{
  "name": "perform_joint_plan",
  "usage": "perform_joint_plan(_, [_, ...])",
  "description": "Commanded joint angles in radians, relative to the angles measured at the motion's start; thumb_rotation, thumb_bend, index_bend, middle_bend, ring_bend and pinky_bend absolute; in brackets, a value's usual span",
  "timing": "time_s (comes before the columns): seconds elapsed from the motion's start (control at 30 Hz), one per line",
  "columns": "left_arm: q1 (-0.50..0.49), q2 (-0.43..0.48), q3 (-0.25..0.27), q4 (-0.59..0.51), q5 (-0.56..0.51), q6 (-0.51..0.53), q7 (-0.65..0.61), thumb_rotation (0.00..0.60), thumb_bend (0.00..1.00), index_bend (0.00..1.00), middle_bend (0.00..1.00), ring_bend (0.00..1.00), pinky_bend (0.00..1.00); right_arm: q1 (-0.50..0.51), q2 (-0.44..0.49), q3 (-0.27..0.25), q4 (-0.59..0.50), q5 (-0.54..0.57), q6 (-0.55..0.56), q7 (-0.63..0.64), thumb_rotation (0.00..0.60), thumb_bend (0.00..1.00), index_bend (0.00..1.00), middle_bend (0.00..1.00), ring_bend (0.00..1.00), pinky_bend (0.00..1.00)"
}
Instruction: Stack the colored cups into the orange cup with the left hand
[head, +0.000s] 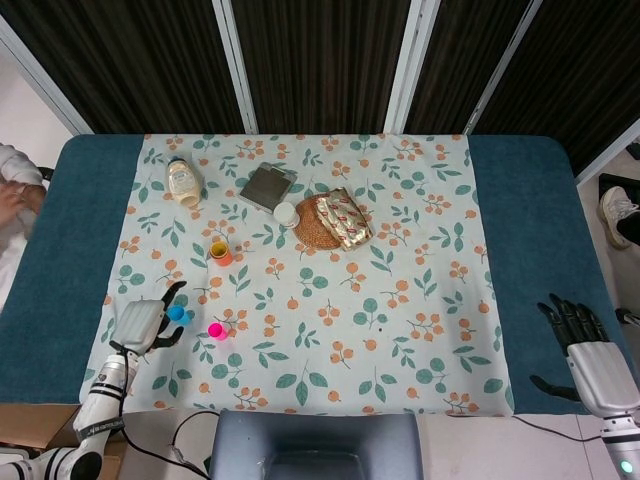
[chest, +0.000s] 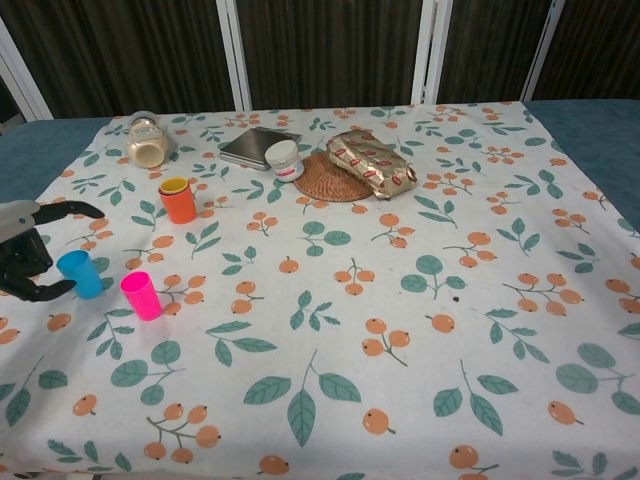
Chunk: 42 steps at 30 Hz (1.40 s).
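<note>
The orange cup (head: 220, 252) (chest: 179, 199) stands upright on the left part of the floral cloth, with a yellow cup nested inside it. A blue cup (head: 177, 314) (chest: 79, 274) and a pink cup (head: 216, 330) (chest: 141, 295) stand upright nearer the front edge. My left hand (head: 140, 324) (chest: 27, 256) is open just left of the blue cup, fingers spread around its side, holding nothing. My right hand (head: 590, 353) is open, hanging off the table's right front corner, far from the cups.
At the back lie a mayonnaise jar (head: 184, 181) on its side, a grey box (head: 267, 187), a small white jar (head: 285, 213) and a woven mat (head: 318, 225) with a gold packet (head: 344, 216). Blue table edge (head: 55, 260) flanks the cloth. A person's arm shows at far left.
</note>
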Motion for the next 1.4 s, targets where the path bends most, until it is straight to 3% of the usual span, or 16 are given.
perform_joint_plan(0.03, [0.006,-0.018,-0.006,0.031,-0.006,-0.018,-0.018,0.6,0.33,0.27,1.0,1.0,1.0,0.0,-0.001,0.001,0.0,0.003,-0.001,-0.003,0.6,0.19,0.0,0.0,0.0,0.0])
perform_joint_plan(0.6, [0.008,-0.054,-0.06,0.106,0.016,-0.021,-0.074,0.6,0.36,0.6,1.0,1.0,1.0,0.001,-0.006,0.001,0.0,0.004,-0.002,-0.013,0.6,0.19,0.0,0.0,0.0,0.0])
perform_joint_plan(0.77, [-0.01,-0.045,-0.096,0.085,0.021,-0.01,-0.073,0.6,0.36,0.61,1.0,1.0,1.0,0.001,-0.008,0.001,-0.001,0.004,-0.004,-0.017,0.6,0.19,0.0,0.0,0.0,0.0])
perform_joint_plan(0.8, [-0.047,-0.045,-0.166,0.057,0.029,0.016,-0.083,0.6,0.36,0.61,1.0,1.0,1.0,0.003,-0.01,0.002,0.0,0.007,-0.008,-0.022,0.6,0.19,0.0,0.0,0.0,0.0])
perform_joint_plan(0.83, [-0.068,-0.049,-0.195,0.053,0.015,0.011,-0.073,0.6,0.36,0.61,1.0,1.0,1.0,0.004,-0.011,0.003,0.0,0.01,-0.009,-0.025,0.6,0.19,0.0,0.0,0.0,0.0])
perform_joint_plan(1.03, [-0.176,-0.104,-0.306,0.118,-0.109,-0.042,0.015,0.6,0.36,0.61,1.0,1.0,1.0,0.003,-0.011,0.011,-0.002,0.023,-0.007,-0.027,0.6,0.19,0.0,0.0,0.0,0.0])
perform_joint_plan(1.2, [-0.243,-0.169,-0.33,0.217,-0.175,-0.086,0.056,0.6,0.36,0.61,1.0,1.0,1.0,0.007,-0.011,0.019,-0.001,0.042,-0.017,-0.031,0.6,0.19,0.0,0.0,0.0,0.0])
perform_joint_plan(1.4, [-0.278,-0.226,-0.322,0.309,-0.199,-0.104,0.076,0.6,0.36,0.61,1.0,1.0,1.0,0.007,-0.006,0.023,-0.003,0.051,-0.017,-0.022,0.6,0.19,0.0,0.0,0.0,0.0])
